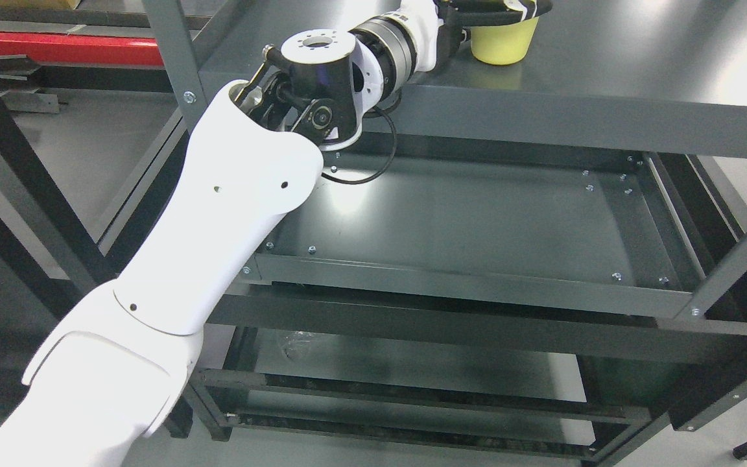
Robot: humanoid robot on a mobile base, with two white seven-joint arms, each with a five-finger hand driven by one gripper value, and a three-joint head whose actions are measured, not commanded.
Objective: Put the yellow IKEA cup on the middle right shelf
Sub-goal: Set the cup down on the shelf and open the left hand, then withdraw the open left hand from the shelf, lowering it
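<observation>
The yellow cup (503, 45) stands on the dark grey upper shelf (620, 78) at the top of the head view, its base resting on the shelf surface. My left arm rises from the lower left and reaches across the shelf's front edge to it. My left hand (497, 8) is mostly cut off by the top edge. Its black fingers (529, 8) wrap across the cup's upper part and hide the rim. The right arm is out of the picture.
Below it lies a recessed grey shelf (464, 220) with a raised front lip, and lower rack levels beneath that. A grey upright post (172, 58) stands left of my forearm and another post (743, 259) at the right. A red bar (69, 48) lies behind the rack.
</observation>
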